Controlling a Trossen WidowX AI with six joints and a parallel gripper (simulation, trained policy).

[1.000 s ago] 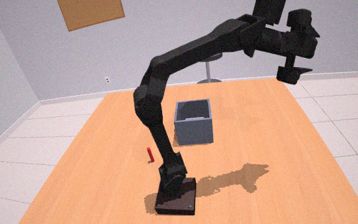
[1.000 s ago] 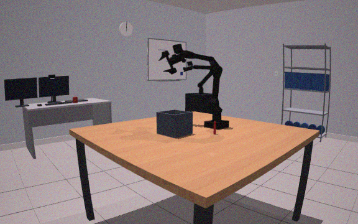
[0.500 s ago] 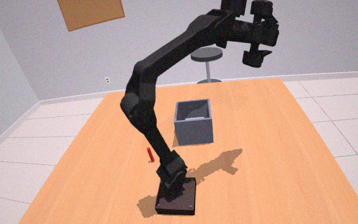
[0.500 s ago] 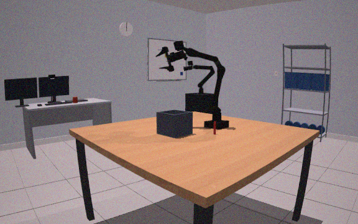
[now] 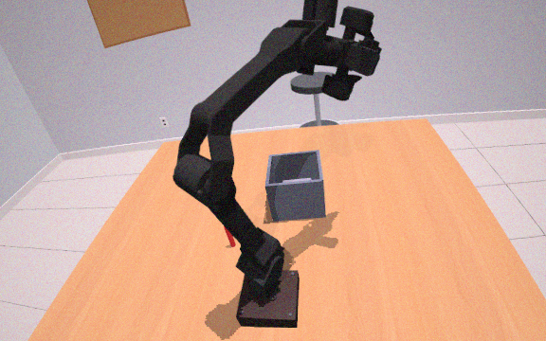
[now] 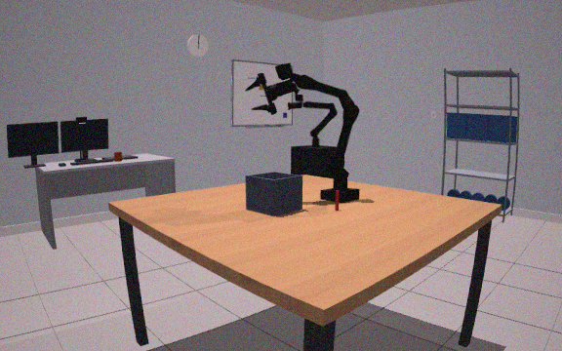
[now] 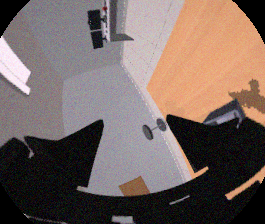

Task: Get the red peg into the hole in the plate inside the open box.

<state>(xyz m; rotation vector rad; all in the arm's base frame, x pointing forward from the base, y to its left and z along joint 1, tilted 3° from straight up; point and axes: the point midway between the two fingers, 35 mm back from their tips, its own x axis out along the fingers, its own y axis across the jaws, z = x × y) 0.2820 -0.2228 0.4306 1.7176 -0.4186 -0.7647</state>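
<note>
The red peg point(image 5: 229, 237) point(image 6: 338, 200) stands upright on the table near the arm's base; the arm partly hides it in the top view. A bit of red at the right edge of the wrist view may be the peg. The open grey-blue box point(image 5: 297, 201) point(image 6: 274, 195) stands on the table; it also shows in the wrist view point(image 7: 223, 111). A pale surface shows inside it, but no hole can be made out. My gripper point(image 6: 250, 99) point(image 7: 135, 120) is open and empty, high above the table and far from the peg, its fingers pointing roughly level, away from the base.
The wooden table point(image 5: 382, 265) point(image 6: 310, 273) carries the arm's dark base point(image 5: 287, 303) point(image 6: 351, 194). A stool point(image 5: 318, 106) point(image 7: 148, 132) stands beyond the table's far edge. A desk with monitors point(image 6: 32, 138) and a shelf rack point(image 6: 481, 107) stand off by the walls.
</note>
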